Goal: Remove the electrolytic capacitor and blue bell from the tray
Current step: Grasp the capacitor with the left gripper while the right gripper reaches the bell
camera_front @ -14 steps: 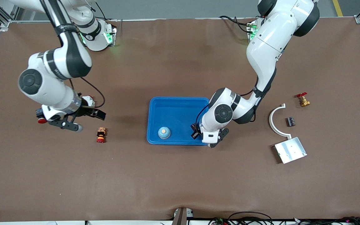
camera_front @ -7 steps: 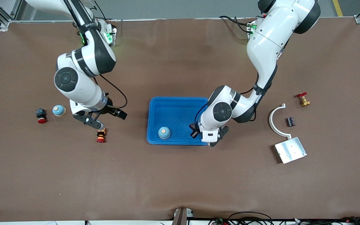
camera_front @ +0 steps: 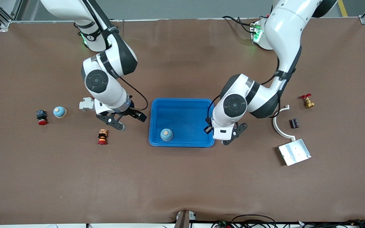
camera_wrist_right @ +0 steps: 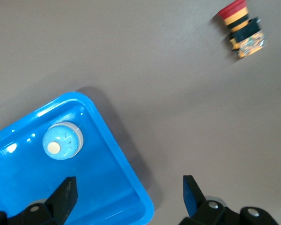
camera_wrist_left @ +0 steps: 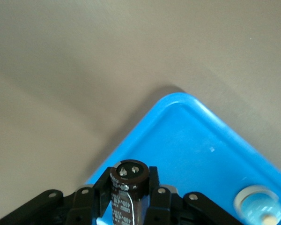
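Left gripper (camera_wrist_left: 127,206) clamps the light, rigid electrolytic capacitor (camera_wrist_left: 127,185) by its smooth sides over the tray (camera_front: 182,104); right gripper (camera_wrist_right: 130,194) gapes beside the tray.

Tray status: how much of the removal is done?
Nothing is set down yet. The left gripper, shut on the electrolytic capacitor, is over the tray corner. The blue bell sits in the tray; the open right gripper hangs beside it.

Brown table (camera_front: 182,177): tray (camera_front: 157,107), bell (camera_front: 60,111), perhaps buttons (camera_front: 102,136).
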Tool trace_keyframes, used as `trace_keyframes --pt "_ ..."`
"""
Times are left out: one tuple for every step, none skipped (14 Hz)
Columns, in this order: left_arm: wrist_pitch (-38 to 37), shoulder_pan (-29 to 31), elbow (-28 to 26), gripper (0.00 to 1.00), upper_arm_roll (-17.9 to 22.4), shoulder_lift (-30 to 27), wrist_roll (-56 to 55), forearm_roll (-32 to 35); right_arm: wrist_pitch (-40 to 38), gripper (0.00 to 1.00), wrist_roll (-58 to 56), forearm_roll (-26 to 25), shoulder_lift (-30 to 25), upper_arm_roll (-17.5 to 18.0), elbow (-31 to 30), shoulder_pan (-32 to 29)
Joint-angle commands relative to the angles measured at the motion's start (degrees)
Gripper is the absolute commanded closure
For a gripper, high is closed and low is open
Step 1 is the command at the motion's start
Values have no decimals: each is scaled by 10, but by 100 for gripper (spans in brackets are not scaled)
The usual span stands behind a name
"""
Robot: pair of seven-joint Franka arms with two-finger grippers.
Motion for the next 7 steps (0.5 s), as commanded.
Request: trace_keyframes --pt "-54 29 -28 100 -3 -47 95 5 12 0 44 -7 30 -8 27 23" --pt "-69 37 -39 100 -3 -61 125 5 21 0 63 -8 39 -8 31 32" --pt "-72 56 -59 100 -3 -81 156 5 25 0 80 -12 52 -8 41 39" --pt "-72 68 -88 100 -4 -107 195 5 26 0 100 -22 64 -8 52 50" --pt "-71 83 -115 100 -4 -133 232 5 26 0 121 -33 78 -8 65 56" --pt "-71 99 -145 100 -3 -160 271 5 27 0 144 -45 93 -8 77 63" --pt "-71 112 -170 100 -3 -183 309 8 27 0 165 -53 111 -8 91 75"
